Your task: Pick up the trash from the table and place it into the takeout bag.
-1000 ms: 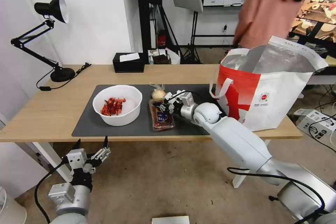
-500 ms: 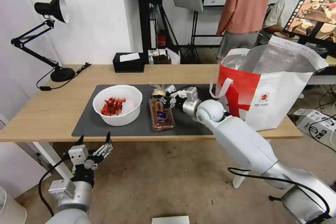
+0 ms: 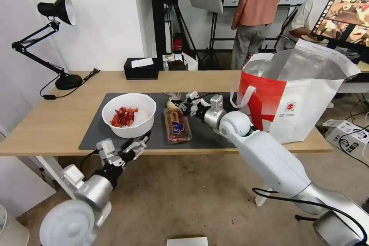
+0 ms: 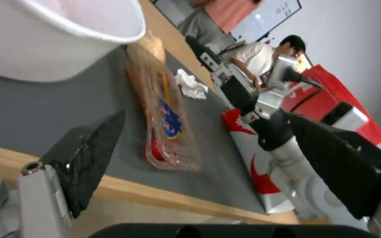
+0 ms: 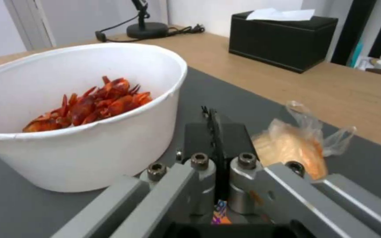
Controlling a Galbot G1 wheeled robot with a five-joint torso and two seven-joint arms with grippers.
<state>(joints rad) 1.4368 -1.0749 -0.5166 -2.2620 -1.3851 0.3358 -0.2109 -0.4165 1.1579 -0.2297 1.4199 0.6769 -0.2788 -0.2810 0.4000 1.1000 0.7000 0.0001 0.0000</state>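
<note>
A black lamp [image 3: 57,27] stood at the counter's [image 3: 50,123] far left corner; a black box [image 3: 141,70] with a white sheet sat at its back edge. The left end effector [image 3: 134,147] hung at the front edge of the counter, just below the grey mat [image 3: 96,134], its fingers [image 4: 89,155] spread wide with nothing between them. On the mat stood the white bowl [image 3: 128,115] of red scraps; just right of it lay a clear tray [image 3: 177,127] with a blue label; at the tray's far end sat the knotted bag [image 3: 173,103] around a tan ball. The right end effector [image 3: 183,106] hovered low over the tray's far end, close beside the knotted bag; its fingers [image 5: 215,132] were pressed together, gripping nothing that could be made out. A crumpled tissue [image 4: 190,86] lay on the mat beyond the tray. The takeout bag [image 3: 303,96] stood open at the counter's right end, well apart from the bowl, foil lining showing.
</note>
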